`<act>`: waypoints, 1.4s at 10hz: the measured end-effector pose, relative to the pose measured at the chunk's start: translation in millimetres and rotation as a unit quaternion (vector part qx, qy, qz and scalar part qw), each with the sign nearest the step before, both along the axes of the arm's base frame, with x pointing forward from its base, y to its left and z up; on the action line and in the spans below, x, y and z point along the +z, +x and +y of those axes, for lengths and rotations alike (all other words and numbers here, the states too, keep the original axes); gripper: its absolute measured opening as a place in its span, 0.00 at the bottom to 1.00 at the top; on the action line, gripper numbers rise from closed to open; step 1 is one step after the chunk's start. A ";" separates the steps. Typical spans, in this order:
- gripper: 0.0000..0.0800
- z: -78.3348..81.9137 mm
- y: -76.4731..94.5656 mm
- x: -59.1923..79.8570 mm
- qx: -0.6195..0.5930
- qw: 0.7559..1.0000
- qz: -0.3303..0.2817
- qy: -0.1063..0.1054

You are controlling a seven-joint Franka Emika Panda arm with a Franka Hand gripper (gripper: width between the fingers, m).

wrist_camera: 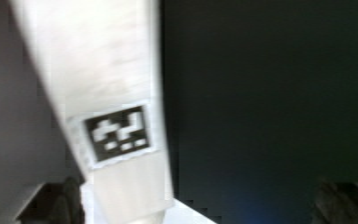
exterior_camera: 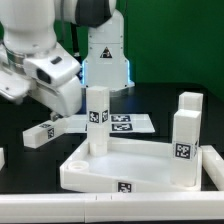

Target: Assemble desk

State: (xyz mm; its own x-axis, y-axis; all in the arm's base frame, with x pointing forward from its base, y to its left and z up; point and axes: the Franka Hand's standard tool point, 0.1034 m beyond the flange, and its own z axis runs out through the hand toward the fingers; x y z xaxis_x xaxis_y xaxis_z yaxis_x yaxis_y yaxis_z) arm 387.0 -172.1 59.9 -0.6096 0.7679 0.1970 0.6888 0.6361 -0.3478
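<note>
The white desk top lies in the foreground with its rim up. One leg stands upright at its far corner and another at its corner on the exterior view's right. A third leg stands behind that one. A fourth leg lies flat on the black table at the exterior view's left, under the arm. In the wrist view my gripper is open over a tagged leg. That leg lies between the fingers, close to one fingertip; the other fingertip is well clear of it.
The marker board lies flat behind the desk top. The robot base stands at the back. A small white piece shows at the exterior view's left edge.
</note>
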 end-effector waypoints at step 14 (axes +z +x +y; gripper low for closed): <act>0.81 -6.4 32.5 0.0 -0.575 0.776 -0.075 -0.246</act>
